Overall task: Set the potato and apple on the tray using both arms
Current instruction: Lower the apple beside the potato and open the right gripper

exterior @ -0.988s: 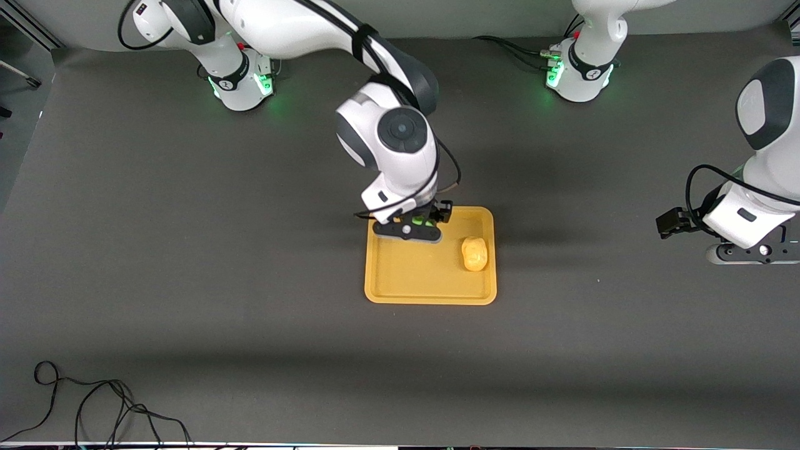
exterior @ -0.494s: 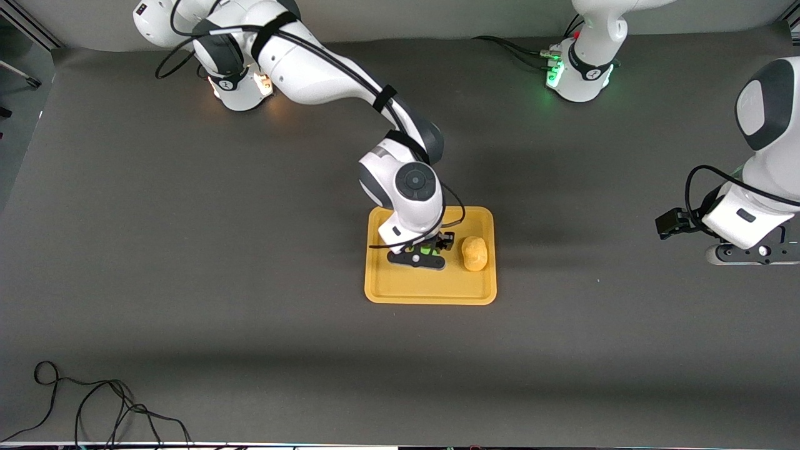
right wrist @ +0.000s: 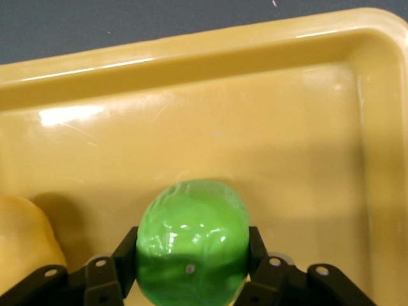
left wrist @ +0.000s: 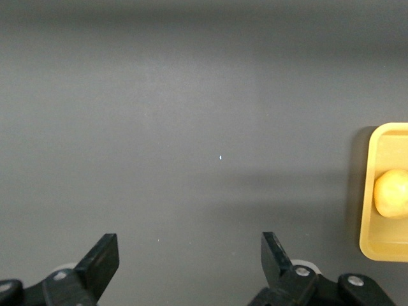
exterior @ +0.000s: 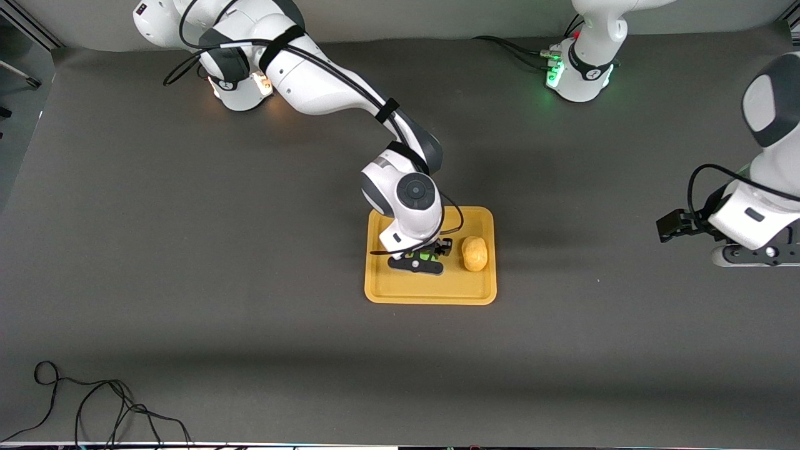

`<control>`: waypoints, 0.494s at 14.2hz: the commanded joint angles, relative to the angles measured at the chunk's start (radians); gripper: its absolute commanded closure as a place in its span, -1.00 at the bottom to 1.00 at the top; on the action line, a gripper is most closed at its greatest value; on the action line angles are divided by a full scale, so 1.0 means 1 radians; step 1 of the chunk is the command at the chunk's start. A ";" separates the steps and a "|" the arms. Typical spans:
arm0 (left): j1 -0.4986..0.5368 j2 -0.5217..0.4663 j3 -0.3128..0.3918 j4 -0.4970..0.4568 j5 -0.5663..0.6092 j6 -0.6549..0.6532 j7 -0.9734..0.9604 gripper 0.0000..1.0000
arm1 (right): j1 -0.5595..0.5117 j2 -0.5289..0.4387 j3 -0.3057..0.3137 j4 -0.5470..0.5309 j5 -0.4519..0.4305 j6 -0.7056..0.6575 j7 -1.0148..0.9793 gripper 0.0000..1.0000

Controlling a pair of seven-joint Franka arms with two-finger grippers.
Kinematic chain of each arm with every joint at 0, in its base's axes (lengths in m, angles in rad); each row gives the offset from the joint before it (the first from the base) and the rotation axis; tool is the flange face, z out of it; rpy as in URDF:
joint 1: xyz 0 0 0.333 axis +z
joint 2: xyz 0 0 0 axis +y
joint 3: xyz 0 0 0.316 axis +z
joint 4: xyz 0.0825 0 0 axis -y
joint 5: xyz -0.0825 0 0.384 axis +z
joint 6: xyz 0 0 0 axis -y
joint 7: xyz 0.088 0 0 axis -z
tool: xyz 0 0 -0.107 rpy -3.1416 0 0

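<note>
The yellow-orange tray [exterior: 431, 292] lies mid-table. The potato [exterior: 475, 253] rests on it at the end toward the left arm. It also shows in the left wrist view [left wrist: 392, 193] and the right wrist view [right wrist: 22, 239]. My right gripper [exterior: 427, 256] is low over the tray's middle, shut on the green apple [right wrist: 192, 242], of which only slivers [exterior: 426, 255] show in the front view. The apple sits just above or on the tray floor [right wrist: 255, 140]; I cannot tell which. My left gripper [left wrist: 190, 264] is open and empty over bare table at the left arm's end [exterior: 750, 253].
A black cable loop [exterior: 94, 406] lies on the mat at the corner nearest the front camera, toward the right arm's end. The tray's rim [left wrist: 382, 191] shows at the edge of the left wrist view.
My right arm has come down and moved with the apple from the tray's edge nearest the bases to low over its middle, beside the potato. The left arm has barely shifted.
</note>
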 commanded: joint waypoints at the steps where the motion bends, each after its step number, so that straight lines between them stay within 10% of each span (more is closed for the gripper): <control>1: 0.003 0.026 -0.001 0.114 -0.012 -0.124 0.014 -0.99 | -0.001 0.017 -0.005 0.039 -0.027 0.002 0.028 -1.00; 7: 0.020 -0.002 -0.002 0.100 -0.025 -0.129 0.074 -0.99 | -0.013 -0.210 -0.008 0.049 -0.024 -0.250 0.051 -1.00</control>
